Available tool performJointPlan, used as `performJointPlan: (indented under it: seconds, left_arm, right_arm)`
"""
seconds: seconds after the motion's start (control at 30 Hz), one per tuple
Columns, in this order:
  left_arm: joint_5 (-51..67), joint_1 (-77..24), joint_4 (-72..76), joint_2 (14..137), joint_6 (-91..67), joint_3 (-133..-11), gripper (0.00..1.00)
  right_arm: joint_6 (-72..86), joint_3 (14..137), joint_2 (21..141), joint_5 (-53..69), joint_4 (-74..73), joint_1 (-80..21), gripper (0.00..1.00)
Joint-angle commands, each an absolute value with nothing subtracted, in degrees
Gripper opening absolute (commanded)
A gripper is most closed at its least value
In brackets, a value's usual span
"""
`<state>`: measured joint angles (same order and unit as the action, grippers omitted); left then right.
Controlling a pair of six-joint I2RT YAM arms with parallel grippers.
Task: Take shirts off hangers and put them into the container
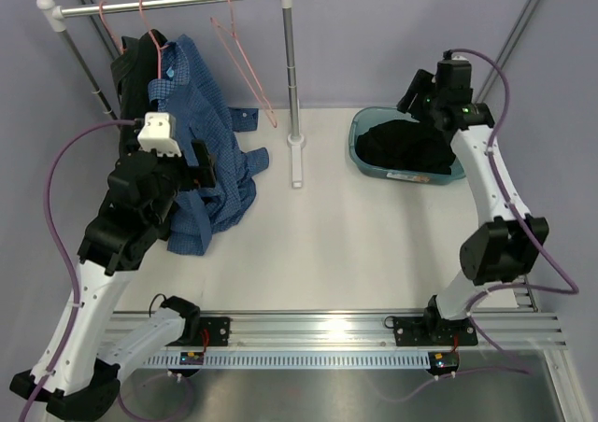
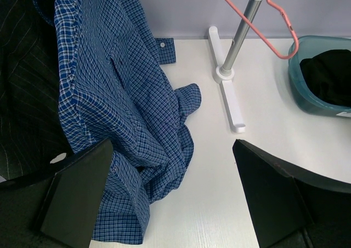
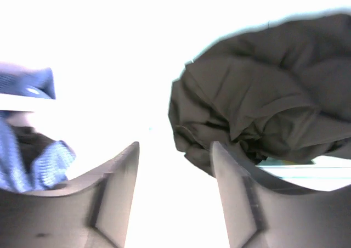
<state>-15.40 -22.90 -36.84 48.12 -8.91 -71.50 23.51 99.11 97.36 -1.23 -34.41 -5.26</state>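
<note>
Shirts sit in three places in the top view. A blue checked shirt hangs collar-up from the rail at the left rear. Its long axis runs from the rail toward the near edge, and its lower half spills onto the tabletop. A dark shirt hangs just beside it on the left. An empty hanger dangles tilted between the blue shirt and the rail's upright post. At the right rear the container, long side lying left to right, holds a bunched black shirt. The left jaws hover over the blue shirt and the right jaws over the container's far side.

The left wrist view adds detail: the blue checked shirt's fine check, a buttoned cuff on the tabletop, and thin pinstripes on the dark shirt. The left jaws are spread wide and grasp nothing. The post's foot lies between this shirt and the container, and the empty hanger's corner hangs in front of the container's rim.

The right wrist view is washed out. The crumpled black shirt lies ahead of the right jaws, which are parted and empty. Blurred blue cloth shows at the left.
</note>
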Motion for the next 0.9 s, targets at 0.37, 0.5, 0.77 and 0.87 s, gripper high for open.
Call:
performJointPlan:
  seconds: [0.37, 0.5, 0.77, 0.87]
  left_arm:
    - [-20.6, -22.7, -40.4, 54.9, -9.7, -85.1, 0.99]
    - [-21.9, -22.7, -42.0, 58.5, -9.3, -91.0, 0.99]
    - [-26.5, -19.8, -44.6, 67.6, -7.5, -100.5, 0.99]
    - [-25.4, -15.7, -45.0, 70.7, -7.0, -103.3, 0.99]
  right_arm:
    - [20.8, 84.7, 63.8, -4.0, -35.0, -5.4, 0.99]
    - [21.0, 78.3, 56.8, -1.7, -35.6, -5.4, 0.99]
    - [20.3, 71.2, 45.3, 2.4, -38.6, -5.4, 0.99]
    - [20.1, 68.8, 42.1, 2.5, -38.8, -5.4, 0.99]
